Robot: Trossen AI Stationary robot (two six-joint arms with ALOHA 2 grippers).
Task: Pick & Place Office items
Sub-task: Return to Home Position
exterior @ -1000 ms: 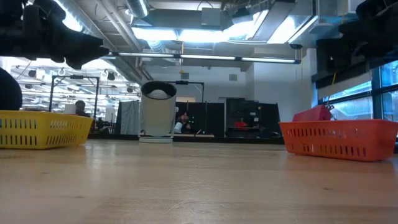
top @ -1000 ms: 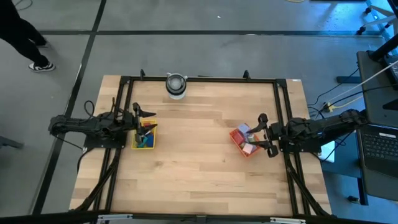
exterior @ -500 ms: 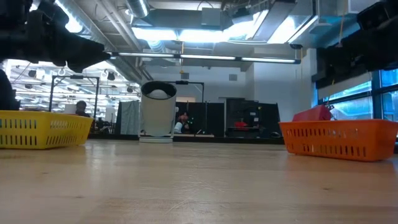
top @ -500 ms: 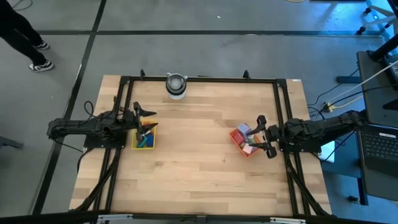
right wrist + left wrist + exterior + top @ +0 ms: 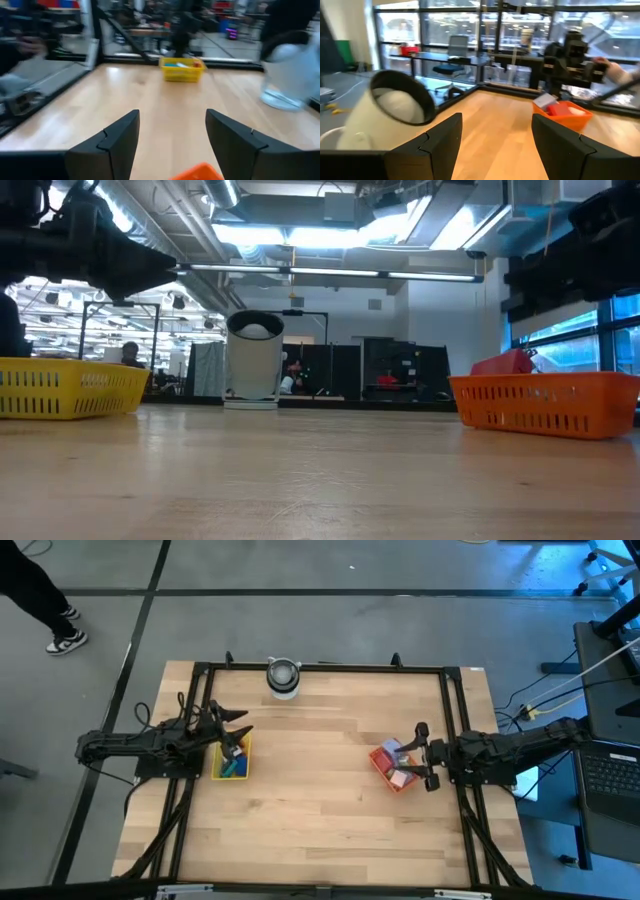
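The office items lie in two trays. Blue, green and red pieces fill the yellow tray [image 5: 231,762] at the table's left. Lavender, pink and white pieces lie in the orange-red tray [image 5: 392,766] at the right, and a red piece [image 5: 506,364] sticks up over its rim. My left gripper [image 5: 240,725] hovers open and level above the yellow tray's far end. My right gripper [image 5: 421,755] hovers open and level at the orange-red tray's right side, above its rim [image 5: 198,172]. Both wrist views show nothing between the fingers of the left gripper [image 5: 496,120] or the right gripper [image 5: 172,115].
A round grey-white cylinder [image 5: 283,677] stands at the far edge, left of the middle; it also shows close by in the left wrist view as the cylinder [image 5: 385,115]. A black frame [image 5: 320,667] runs along the table's edges. Bare wood lies between the trays and toward the near edge.
My left gripper has swung a little toward the table's far edge, over the yellow tray's far end, staying open. The trays and their pieces have not moved.
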